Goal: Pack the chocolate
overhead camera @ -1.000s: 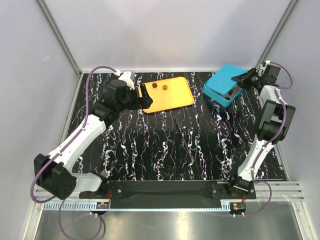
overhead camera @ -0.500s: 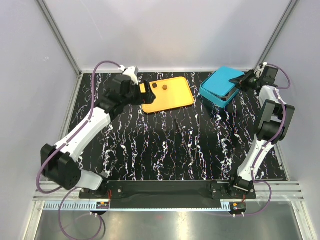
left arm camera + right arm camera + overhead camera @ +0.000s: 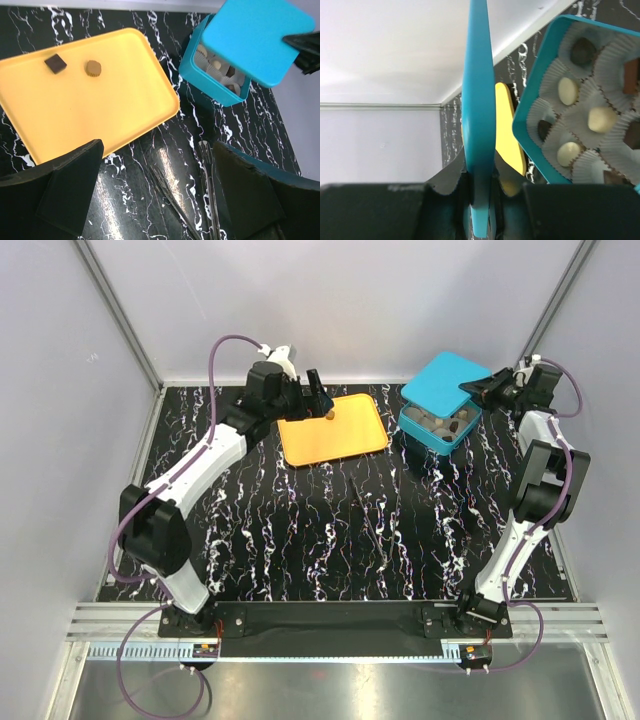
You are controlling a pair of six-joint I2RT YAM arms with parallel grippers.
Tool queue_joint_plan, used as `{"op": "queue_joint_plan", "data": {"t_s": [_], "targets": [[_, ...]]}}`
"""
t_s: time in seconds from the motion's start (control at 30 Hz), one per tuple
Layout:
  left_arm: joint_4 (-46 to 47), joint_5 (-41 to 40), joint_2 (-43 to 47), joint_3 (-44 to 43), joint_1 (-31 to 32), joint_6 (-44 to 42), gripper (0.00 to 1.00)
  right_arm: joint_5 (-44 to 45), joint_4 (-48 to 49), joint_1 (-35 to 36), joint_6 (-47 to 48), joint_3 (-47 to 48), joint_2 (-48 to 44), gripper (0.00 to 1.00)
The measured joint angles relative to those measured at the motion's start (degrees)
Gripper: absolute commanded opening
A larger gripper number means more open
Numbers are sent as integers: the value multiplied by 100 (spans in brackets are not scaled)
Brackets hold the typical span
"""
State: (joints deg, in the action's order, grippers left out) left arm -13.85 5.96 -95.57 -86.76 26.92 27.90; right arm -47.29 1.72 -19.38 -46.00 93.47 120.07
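Two chocolates sit on the tray, more in the box beside it. Left jaws hang wide open above the tray, right jaws clamp the lid. They're light and smudgy, so pinch the sides gently.

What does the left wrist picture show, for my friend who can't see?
An orange tray holds a square chocolate and a round chocolate. Beside it, a teal box sits half under its lifted lid. The left pincer is open at the bottom.

White arm links, black joints, looping purple cables, matte black pincer fingers.
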Motion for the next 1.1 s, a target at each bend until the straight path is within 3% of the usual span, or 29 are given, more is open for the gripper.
{"op": "queue_joint_plan", "data": {"t_s": [0.33,1.1], "targets": [[24,87,-199,0,0,44,98,-306,782,-4,-490,20,516,0],[22,94,-356,0,0,39,98,-984,704,-426,-562,-22,1045,0]]}}
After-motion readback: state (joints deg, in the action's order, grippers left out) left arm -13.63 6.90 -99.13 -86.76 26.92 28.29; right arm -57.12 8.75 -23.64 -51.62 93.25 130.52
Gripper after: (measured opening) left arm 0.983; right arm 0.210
